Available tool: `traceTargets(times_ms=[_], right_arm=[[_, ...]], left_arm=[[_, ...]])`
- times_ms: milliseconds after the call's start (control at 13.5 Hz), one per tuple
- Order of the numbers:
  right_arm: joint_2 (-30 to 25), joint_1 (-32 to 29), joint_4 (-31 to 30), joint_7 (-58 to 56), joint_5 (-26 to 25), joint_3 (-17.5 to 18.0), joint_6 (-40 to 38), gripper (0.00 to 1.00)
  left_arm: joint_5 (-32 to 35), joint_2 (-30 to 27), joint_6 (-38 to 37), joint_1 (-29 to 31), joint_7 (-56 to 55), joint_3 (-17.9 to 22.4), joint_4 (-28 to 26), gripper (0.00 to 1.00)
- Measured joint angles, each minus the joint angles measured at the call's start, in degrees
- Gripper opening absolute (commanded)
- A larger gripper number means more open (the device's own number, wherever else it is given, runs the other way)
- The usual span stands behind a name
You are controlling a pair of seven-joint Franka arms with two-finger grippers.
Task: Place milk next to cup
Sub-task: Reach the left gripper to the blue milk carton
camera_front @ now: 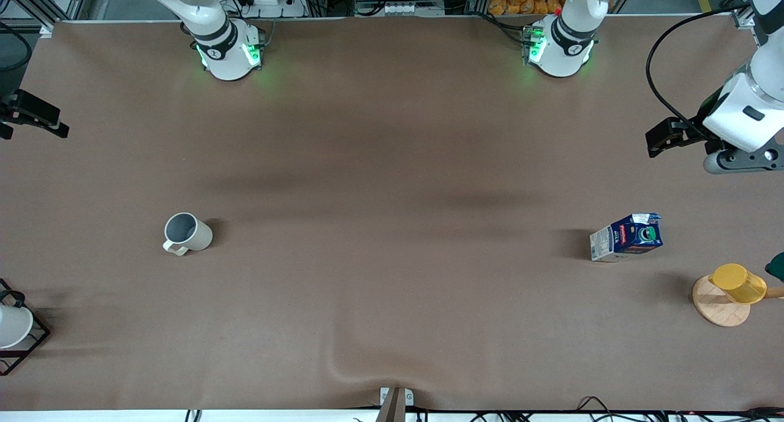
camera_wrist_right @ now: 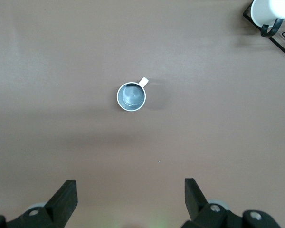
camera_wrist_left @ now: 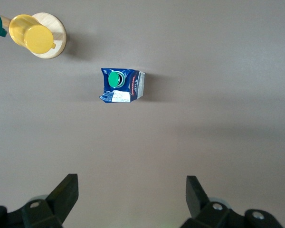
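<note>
Standing apart: milk, cup; left pincer and right pincer both spread wide.

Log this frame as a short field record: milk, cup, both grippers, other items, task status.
milk: upright, toward the left arm's end of the table, untouched
cup: upright, toward the right arm's end, apart from the milk
left gripper: open, above the table near the milk, holding nothing
right gripper: open, above the table near the cup, holding nothing
other items: yellow cup on wooden disc
status: milk not yet picked up
</note>
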Motion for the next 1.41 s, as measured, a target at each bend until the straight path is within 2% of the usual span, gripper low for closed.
traceTargets(times_ms=[446,1114,1411], right_arm=[[0.0,0.0,0.0,0.0,0.0,-0.01,0.0,1.0],[1.87,-0.07,-0.24,0.0,0.47,-0.18,-0.15,1.0],[3.72,-0.03,-0.5,-0.05,1.04,-0.12,-5.85,1.0]], left_arm=[[-1.66,1.84,0.46,1.76,0.99,0.05,0.11,1.0],[-0.56,16.48,12.8,4.53,1.28,0.26,0.17,1.0],[2.15,20.59,15.42,7.0,1.56,0.38,0.16,1.0]])
